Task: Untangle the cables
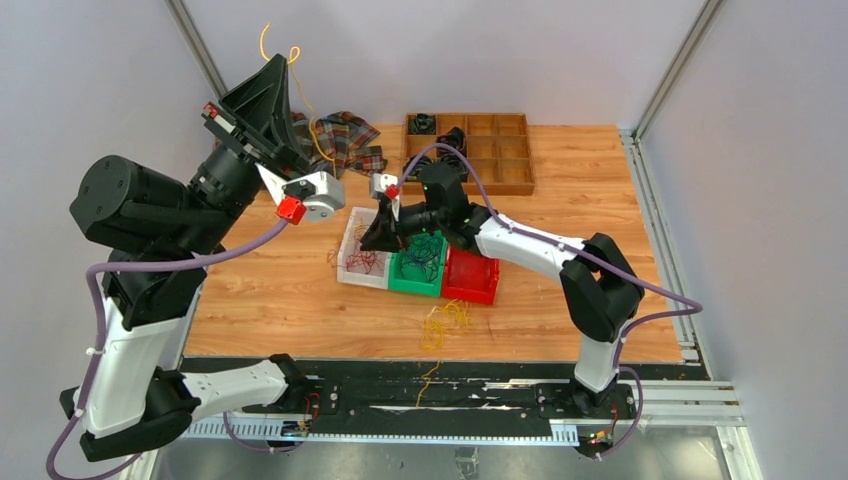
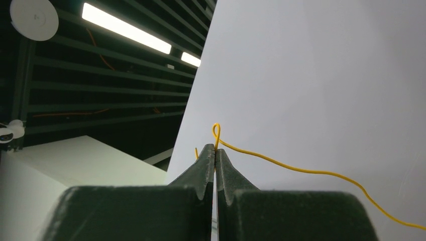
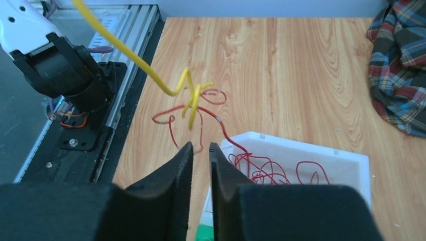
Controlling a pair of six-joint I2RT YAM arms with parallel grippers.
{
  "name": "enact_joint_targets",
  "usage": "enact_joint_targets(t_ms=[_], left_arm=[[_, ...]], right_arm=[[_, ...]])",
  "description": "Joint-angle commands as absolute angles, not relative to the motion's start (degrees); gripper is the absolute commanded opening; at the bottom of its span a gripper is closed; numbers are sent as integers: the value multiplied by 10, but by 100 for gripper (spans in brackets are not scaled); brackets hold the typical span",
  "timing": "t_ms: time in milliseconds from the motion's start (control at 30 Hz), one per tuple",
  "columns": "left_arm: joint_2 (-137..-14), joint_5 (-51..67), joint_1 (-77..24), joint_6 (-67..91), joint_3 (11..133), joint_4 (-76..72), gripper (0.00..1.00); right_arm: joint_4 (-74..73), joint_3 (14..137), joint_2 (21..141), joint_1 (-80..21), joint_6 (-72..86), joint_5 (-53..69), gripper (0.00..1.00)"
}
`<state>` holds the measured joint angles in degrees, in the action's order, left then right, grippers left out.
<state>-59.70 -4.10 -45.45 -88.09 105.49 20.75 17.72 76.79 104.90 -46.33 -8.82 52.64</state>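
Observation:
My left gripper [image 1: 278, 62] is raised high at the back left, shut on a yellow cable [image 2: 301, 169] that loops above its tips [image 2: 215, 150]. The cable's kinked lower end [image 3: 193, 98] hangs just ahead of my right gripper [image 3: 201, 146], apart from it. That gripper [image 1: 378, 238] hovers over the right part of the white bin [image 3: 301, 148]; its jaws stand a little apart with nothing between them. Red cables [image 3: 266, 168] lie tangled in the white bin, and one red cable [image 3: 173, 118] spills onto the table. Dark blue cables [image 1: 425, 255] fill the green bin [image 1: 415, 285].
A red bin [image 1: 470, 278] stands to the right of the green one. Loose yellow cables [image 1: 440, 322] lie near the table's front edge. A plaid cloth [image 1: 345, 140] and a wooden compartment tray [image 1: 505, 150] sit at the back. The left arm's base [image 3: 60, 65] shows beside the rail.

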Motion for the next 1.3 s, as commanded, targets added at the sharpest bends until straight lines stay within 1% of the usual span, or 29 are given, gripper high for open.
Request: enact_joint_targets(t_ms=[0, 33, 67, 200, 300, 400, 500, 533, 600, 700, 733, 833, 967, 1133, 1267], left_arm=[[-588, -40, -453, -889, 1055, 186, 1], [-588, -40, -453, -890, 1055, 187, 1], [-588, -40, -453, -892, 1053, 187, 1], [-585, -39, -453, -903, 1053, 181, 1], [-591, -42, -453, -908, 1066, 167, 1], [-602, -42, -453, -913, 1092, 146, 1], [-616, -38, -453, -905, 1133, 157, 1], [-617, -39, -453, -902, 1136, 164, 1], [-611, -39, -453, -899, 1121, 168, 1], [-592, -33, -453, -901, 1079, 164, 1], [-588, -30, -453, -902, 1068, 162, 1], [-585, -29, -453, -894, 1056, 166, 1], [-587, -29, -453, -889, 1054, 167, 1], [-586, -27, -453, -889, 1054, 167, 1], [-587, -25, -453, -890, 1054, 168, 1]], right_arm=[[181, 788, 1058, -473, -87, 517, 4], [184, 785, 1057, -474, -87, 510, 1], [188, 780, 1055, -472, -87, 503, 1], [192, 769, 1053, -469, -86, 478, 1], [188, 768, 1067, -469, -89, 420, 1], [161, 778, 1097, -469, -95, 357, 1], [180, 760, 1103, -469, -85, 345, 1], [194, 750, 1098, -469, -77, 343, 5], [223, 724, 1077, -468, -67, 341, 22], [241, 708, 1044, -467, -61, 349, 59], [231, 711, 1035, -465, -64, 354, 66], [230, 709, 1007, -458, -55, 369, 70], [241, 715, 992, -457, -39, 421, 71], [267, 729, 1003, -460, -13, 524, 72], [233, 761, 1021, -460, -32, 556, 72]])
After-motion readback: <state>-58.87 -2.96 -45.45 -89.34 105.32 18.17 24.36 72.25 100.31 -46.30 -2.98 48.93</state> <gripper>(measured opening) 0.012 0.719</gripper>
